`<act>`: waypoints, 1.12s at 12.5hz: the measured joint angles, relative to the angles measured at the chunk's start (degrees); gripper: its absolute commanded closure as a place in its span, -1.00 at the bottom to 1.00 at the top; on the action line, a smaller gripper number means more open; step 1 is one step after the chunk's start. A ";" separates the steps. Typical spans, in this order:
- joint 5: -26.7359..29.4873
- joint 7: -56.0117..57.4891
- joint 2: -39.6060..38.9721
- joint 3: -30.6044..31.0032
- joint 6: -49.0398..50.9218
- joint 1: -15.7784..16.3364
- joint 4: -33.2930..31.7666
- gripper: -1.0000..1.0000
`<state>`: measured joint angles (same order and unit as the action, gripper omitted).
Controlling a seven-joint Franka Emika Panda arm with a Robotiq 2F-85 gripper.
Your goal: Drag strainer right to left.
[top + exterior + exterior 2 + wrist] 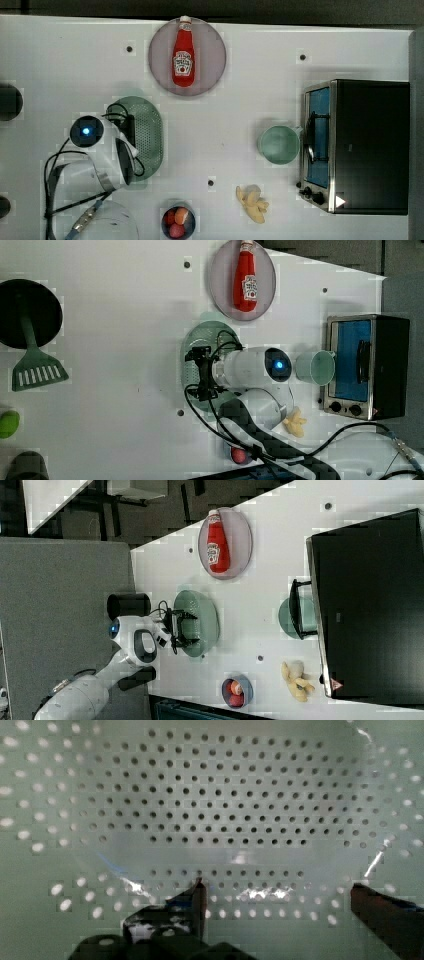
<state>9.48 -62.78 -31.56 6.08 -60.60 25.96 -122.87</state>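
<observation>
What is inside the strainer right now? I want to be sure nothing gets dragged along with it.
The strainer holds no food or loose item; the open gripper reaches into its perforated bowl. In the top view, the arm covers the strainer's left part, so that side cannot be checked.

Pale green strainer (210,795) in smooth, slightly glossy perforated plastic, toaster oven (356,145) with shiny metal front and matt black top, white table (250,100) smooth and matt, ketchup bottle (183,52) in glossy red plastic

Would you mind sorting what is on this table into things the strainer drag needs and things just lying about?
Needed: strainer; gripper, open over it.

Lying about: ketchup bottle on plate; cup; toaster oven; yellow soft toy; fruit bowl; spatula.
</observation>
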 measured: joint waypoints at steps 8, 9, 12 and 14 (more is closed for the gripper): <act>4.65 -5.48 -2.66 -1.16 0.78 5.62 9.96 -1.00; 4.65 -6.27 -2.66 -0.61 0.84 5.60 10.18 -1.00; 3.64 -6.71 -4.98 -0.38 0.73 6.66 12.37 -1.00; 3.65 -6.77 -6.49 -1.16 0.62 8.59 12.31 -1.00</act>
<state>13.13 -69.55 -38.05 4.91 -59.98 34.55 -110.56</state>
